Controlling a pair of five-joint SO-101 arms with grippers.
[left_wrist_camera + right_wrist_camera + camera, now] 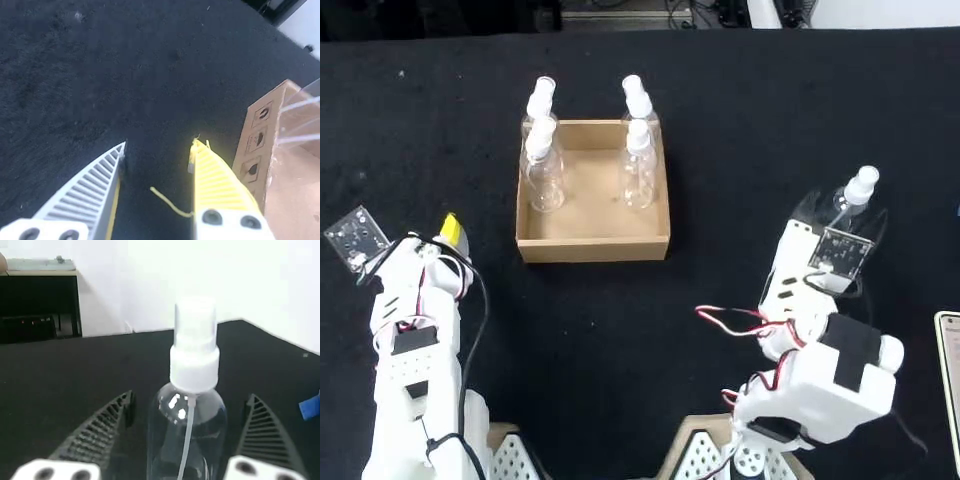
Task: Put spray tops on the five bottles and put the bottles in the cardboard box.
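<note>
In the high view the cardboard box (592, 248) sits on the black counter (740, 120) in the upper middle of the frame. Four boxed bottles (638, 170), all with spray tops, stand in it, two along its left wall and two along its right. At the right, the fifth bottle (860, 188) stands upright on the counter, capped, inside the right gripper (842, 212). The left gripper (440, 235) lies at the left, just lower left of the box.

In the left wrist view the left gripper (159, 147) has its fingers (215, 185) spread with bare counter between them, and a box corner (260, 145) at the right edge.

In the right wrist view the right gripper (190, 397) straddles the fifth bottle (187, 425). Its fingers (100, 432) are released, with a gap on each side. The spray top (195, 355) rises above them.
</note>
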